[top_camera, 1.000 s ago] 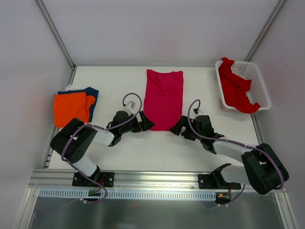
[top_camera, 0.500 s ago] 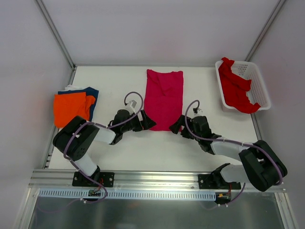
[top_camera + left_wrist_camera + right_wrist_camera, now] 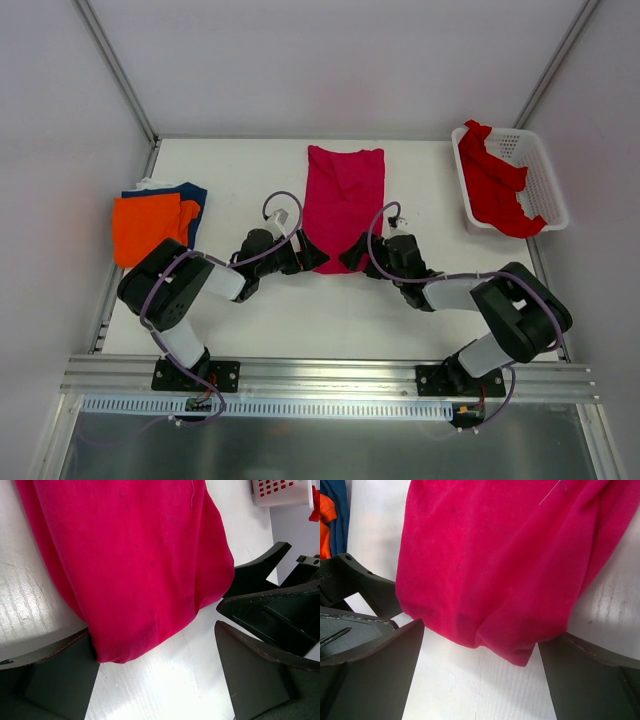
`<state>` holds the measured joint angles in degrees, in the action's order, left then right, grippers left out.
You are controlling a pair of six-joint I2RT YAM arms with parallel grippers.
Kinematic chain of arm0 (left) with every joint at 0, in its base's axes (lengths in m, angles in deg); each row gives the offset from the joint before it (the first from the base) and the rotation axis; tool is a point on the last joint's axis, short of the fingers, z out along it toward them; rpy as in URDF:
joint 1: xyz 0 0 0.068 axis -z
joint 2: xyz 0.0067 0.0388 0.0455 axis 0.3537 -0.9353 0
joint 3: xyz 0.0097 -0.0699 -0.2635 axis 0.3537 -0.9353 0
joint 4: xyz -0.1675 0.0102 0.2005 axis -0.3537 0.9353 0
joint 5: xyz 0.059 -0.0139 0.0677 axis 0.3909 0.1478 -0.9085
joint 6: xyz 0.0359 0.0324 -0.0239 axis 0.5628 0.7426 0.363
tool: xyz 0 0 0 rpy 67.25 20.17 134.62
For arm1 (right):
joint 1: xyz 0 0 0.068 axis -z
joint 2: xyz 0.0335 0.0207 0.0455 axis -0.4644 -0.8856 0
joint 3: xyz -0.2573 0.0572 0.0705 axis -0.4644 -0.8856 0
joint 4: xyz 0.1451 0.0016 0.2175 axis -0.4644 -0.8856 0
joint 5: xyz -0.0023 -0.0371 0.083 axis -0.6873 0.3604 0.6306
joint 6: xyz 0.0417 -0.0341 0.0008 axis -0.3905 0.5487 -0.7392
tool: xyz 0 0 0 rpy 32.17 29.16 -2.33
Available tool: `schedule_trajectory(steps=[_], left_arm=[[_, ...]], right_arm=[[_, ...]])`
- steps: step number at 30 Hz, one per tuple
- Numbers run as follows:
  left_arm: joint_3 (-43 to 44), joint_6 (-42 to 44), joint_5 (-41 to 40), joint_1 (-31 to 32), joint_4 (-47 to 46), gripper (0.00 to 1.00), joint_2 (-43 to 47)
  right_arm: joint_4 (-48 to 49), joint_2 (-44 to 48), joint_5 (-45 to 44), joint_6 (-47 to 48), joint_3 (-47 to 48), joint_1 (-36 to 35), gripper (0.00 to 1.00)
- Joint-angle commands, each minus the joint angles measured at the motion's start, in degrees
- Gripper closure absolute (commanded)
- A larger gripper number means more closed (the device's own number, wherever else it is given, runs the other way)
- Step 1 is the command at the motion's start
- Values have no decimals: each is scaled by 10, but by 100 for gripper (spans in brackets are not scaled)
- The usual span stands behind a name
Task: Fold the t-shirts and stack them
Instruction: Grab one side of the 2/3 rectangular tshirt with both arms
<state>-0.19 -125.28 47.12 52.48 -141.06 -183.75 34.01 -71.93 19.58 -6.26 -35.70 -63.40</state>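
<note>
Orange t-shirt [image 3: 150,228], folded small, lies on a navy t-shirt [image 3: 196,197] at the 9 o'clock edge of the desk [image 3: 240,170], close against the left arm but at little risk.

The risk sits at the centre. There the magenta t-shirt [image 3: 343,205] lies flat as a long narrow strip running from 12 o'clock toward 6. The left hand [image 3: 311,253] stands at the strip's 7 o'clock corner. Its fingers [image 3: 55,680] are spread wide with only the hem [image 3: 130,650] between them, and in the left wrist view 1 finger meets the cloth edge. The right hand [image 3: 352,254] is at the 5 o'clock corner, its fingers equally far apart and gripping nothing, with the hem bulging between them.

The 2 hands nearly meet over the strip's near end, so closing or turning inward could knock 1 against the other. The rounded hem looks several layers thick. A shallow pinch would probably take only the top layer, and the strip would peel open when lifted. If 1 hand bites sooner or deeper than the other, a fold toward 12 o'clock would likely go askew. Fingers pressed too low may drag on the desk and bunch the cloth.

At 2 o'clock the red t-shirt [image 3: 495,185] hangs over the rim of the white basket [image 3: 548,190], unfolded.
</note>
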Motion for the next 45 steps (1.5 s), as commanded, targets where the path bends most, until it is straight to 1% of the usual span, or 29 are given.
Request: schedule_trajectory(steps=[1,2,3,4,6,9,10,11,13,14,16,17,18,25,29,32,38,42,45], left_arm=[[-16,12,-3,-3,130,9,-34],[-13,13,-3,-3,133,10,-34],[-6,14,-2,-3,142,15,-37],[-4,19,-2,-2,146,17,-38],[3,19,-2,-2,151,18,-42],[9,20,0,-3,152,24,-48],[11,20,1,-2,152,29,-51],[13,20,2,-2,152,31,-54],[16,20,3,-3,154,32,-58],[18,21,3,-3,155,36,-60],[21,22,3,-2,157,41,-63],[24,22,4,-2,157,45,-67],[25,23,5,-3,157,47,-68],[33,28,9,-2,160,50,-77],[33,33,7,-2,168,49,-73],[30,36,2,-2,175,49,-64],[20,44,-12,-2,193,49,-36],[19,48,-17,-2,203,49,-24],[19,48,-17,-2,203,49,-22]], right_arm=[[-110,-22,-4,-1,-16,-10,1],[-117,-18,-7,4,-15,-11,1],[-129,-14,-15,6,-14,-12,1],[-136,-8,-14,9,-13,-13,1],[-157,8,-44,15,-13,-15,1],[-185,32,-67,22,-16,-18,1],[-193,38,-74,24,-15,-20,1],[-209,49,-87,27,-16,-22,1],[-221,59,-96,28,-15,-23,3],[-230,63,-100,29,-16,-24,15],[-243,68,-112,34,-13,-28,30],[-247,68,-119,35,-12,-29,36],[-247,65,-121,36,-12,-30,37],[-237,37,-120,41,-1,-31,33],[-236,27,-127,44,4,-31,29],[-242,30,-136,45,4,-30,29],[-283,78,-174,48,-7,-30,26],[-338,121,-210,54,-5,-30,23],[-344,136,-229,56,-10,-30,21]])
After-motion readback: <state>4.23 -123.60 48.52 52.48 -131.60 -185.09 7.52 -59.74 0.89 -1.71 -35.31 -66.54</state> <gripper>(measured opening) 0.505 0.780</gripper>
